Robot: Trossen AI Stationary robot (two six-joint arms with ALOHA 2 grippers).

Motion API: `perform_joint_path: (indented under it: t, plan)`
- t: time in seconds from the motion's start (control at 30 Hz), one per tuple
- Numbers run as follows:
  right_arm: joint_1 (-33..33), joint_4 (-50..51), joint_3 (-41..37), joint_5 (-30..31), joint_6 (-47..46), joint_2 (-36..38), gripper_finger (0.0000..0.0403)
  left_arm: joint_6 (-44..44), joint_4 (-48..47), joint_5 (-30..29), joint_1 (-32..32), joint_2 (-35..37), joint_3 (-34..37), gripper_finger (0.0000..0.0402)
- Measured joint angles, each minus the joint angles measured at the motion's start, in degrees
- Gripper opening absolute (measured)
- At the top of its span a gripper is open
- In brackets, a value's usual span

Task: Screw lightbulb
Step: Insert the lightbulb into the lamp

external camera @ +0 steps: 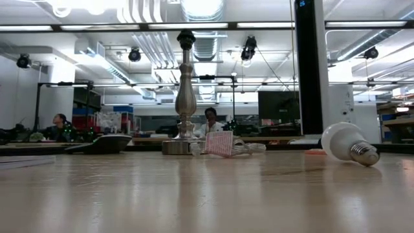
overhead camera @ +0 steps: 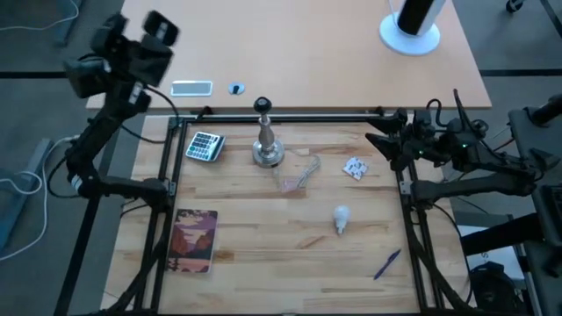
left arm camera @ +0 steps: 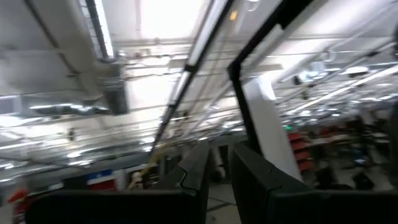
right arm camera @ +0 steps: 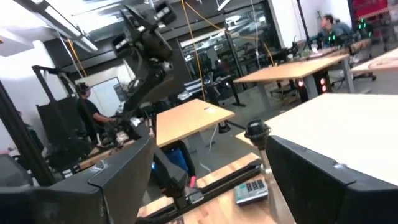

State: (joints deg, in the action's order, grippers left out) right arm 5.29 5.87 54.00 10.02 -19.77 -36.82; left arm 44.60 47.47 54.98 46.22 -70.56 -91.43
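Observation:
The white lightbulb (overhead camera: 341,217) (external camera: 343,142) lies on its side on the wooden table, right of centre, and no gripper touches it. The silver lamp stand (overhead camera: 266,142) (external camera: 185,90) stands upright on its base near the far edge, its black socket (right arm camera: 256,131) on top. My left gripper (overhead camera: 162,29) (left arm camera: 221,168) is raised high beyond the table's far left corner, tipped upward, its fingers almost together with nothing between them. My right gripper (overhead camera: 379,145) (right arm camera: 211,186) hovers at the table's right edge, open, holding nothing and facing the lamp stand.
A calculator (overhead camera: 205,146) lies left of the lamp stand and a book (overhead camera: 195,239) sits near the front left. A clear plastic wrapper (overhead camera: 299,173), a small white packet (overhead camera: 355,168) and a blue pen (overhead camera: 387,263) also lie on the table. People sit in the room beyond.

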Motion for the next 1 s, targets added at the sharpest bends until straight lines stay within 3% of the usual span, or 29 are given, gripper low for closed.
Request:
perform_joint_path:
  t: [0.17, 0.3, 0.37, 0.43, 0.5, 0.57, 0.6, 0.77, 1.0]
  plan:
    - [0.0, -0.2, 0.3, -3.0, -0.2, 0.0, 0.0308, -8.6, -8.1, -0.2, -14.3, -1.5, 0.0, 0.0050]
    - [0.0, -0.1, 0.5, -3.0, -1.2, 0.0, 0.0301, -24.1, -30.5, -2.5, -28.7, -1.2, 0.9, 0.0050]
    - [0.0, -0.2, 0.4, -3.0, -1.3, 0.0, 0.0297, -33.8, -46.7, -9.8, -36.0, -0.5, 0.9, 0.0050]
    - [0.0, -0.1, 0.4, -3.0, -1.3, 0.0, 0.0294, -40.5, -59.9, -22.6, -42.0, 0.2, 0.9, 0.0050]
    - [0.0, -0.2, 0.4, -3.0, -0.2, -0.2, 0.0290, -42.6, -67.2, -36.7, -47.5, -0.1, 1.2, 0.0050]
    - [0.0, -0.7, 0.4, -3.0, 0.7, -0.5, 0.0287, -42.9, -69.6, -45.5, -51.4, -0.6, 2.1, 0.0050]
    - [0.0, -0.6, 0.4, -3.0, 0.5, -0.5, 0.0286, -43.1, -69.8, -47.2, -52.6, -0.9, 2.8, 0.0050]
    - [0.0, -0.6, 1.0, -3.0, -2.2, -1.0, 0.0282, -41.9, -66.9, -45.3, -53.6, -1.7, 6.1, 0.0050]
    - [-0.2, -3.5, 2.8, -7.6, -3.1, -2.7, 0.0297, -32.7, -59.3, -43.8, -53.5, -2.1, 9.1, 0.0050]
